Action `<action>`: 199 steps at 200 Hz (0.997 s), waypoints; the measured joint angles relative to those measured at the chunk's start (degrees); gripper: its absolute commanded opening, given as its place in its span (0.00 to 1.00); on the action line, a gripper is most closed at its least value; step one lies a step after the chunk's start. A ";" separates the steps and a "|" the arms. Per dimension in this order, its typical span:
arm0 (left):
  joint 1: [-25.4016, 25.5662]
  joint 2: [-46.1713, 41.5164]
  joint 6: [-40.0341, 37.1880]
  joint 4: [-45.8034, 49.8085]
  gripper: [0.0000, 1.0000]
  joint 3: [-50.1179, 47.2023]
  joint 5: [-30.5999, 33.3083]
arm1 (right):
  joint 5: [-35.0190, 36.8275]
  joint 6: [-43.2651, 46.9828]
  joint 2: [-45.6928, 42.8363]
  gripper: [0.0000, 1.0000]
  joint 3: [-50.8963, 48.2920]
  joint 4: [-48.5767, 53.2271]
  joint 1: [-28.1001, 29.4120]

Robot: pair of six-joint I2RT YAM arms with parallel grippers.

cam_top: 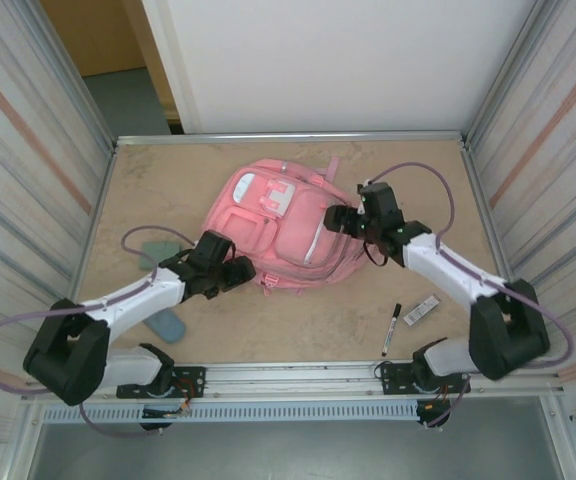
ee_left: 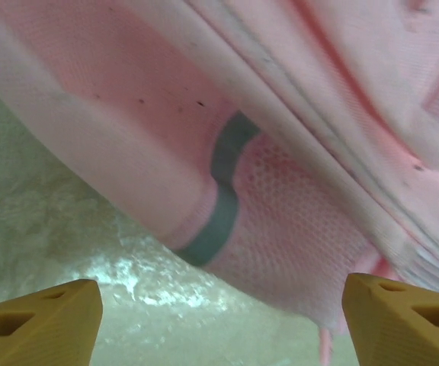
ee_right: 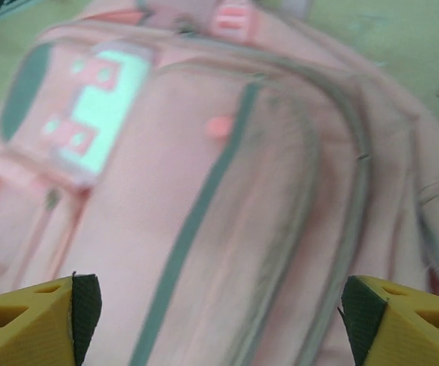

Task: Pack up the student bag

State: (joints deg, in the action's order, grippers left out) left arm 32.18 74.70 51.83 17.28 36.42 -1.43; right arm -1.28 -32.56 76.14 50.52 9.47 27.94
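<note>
The student bag [cam_top: 280, 235] lies flat mid-table, pink, with a white patch [cam_top: 274, 196] near its top. My left gripper [cam_top: 242, 271] sits at the bag's lower left edge. Its yellow fingers [ee_left: 48, 320] stand wide apart, open, with nothing between them. The bag's pink mesh side with its grey trim [ee_left: 280, 198] hangs just ahead of them over the table. My right gripper [cam_top: 336, 218] hovers at the bag's right side, also open. Under its jaws lie the bag's front pocket and grey zip lines [ee_right: 227, 198], with the white patch [ee_right: 101, 99] further off.
A black marker [cam_top: 391, 329] and a small grey-white block [cam_top: 420, 311] lie near the right arm's base. A greenish pouch [cam_top: 164, 247] and a blue oblong [cam_top: 166, 324] lie by the left arm. Corrugated walls close in the table on both sides.
</note>
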 measured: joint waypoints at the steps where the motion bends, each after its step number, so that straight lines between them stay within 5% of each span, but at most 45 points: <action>1: 0.00 0.15 0.02 -0.02 0.73 0.04 0.02 | 0.02 0.02 -0.17 0.84 -0.07 0.09 0.15; 20: -0.90 5.16 -0.11 -0.42 0.63 1.68 0.48 | 0.39 -0.09 -4.13 0.82 -2.43 0.31 5.27; 47: -0.94 9.20 -1.11 -0.44 0.19 4.79 0.72 | -0.35 -1.27 -4.39 0.79 -6.82 0.00 12.20; 65: -0.87 8.96 -1.64 0.98 0.00 6.51 1.77 | -2.82 -2.43 -1.60 0.76 -8.28 -0.72 14.08; 149: 2.60 -4.63 -1.81 2.45 0.00 3.69 0.55 | -8.39 -0.68 10.88 0.69 -5.97 -6.93 4.68; 199: 3.82 -4.70 0.44 2.38 0.00 3.63 -1.64 | -8.83 4.44 10.16 0.77 -2.29 -9.38 -0.68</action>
State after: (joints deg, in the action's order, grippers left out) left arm 36.01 70.00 52.27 19.66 40.05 -3.07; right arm -10.11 -28.12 86.30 48.23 0.10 27.27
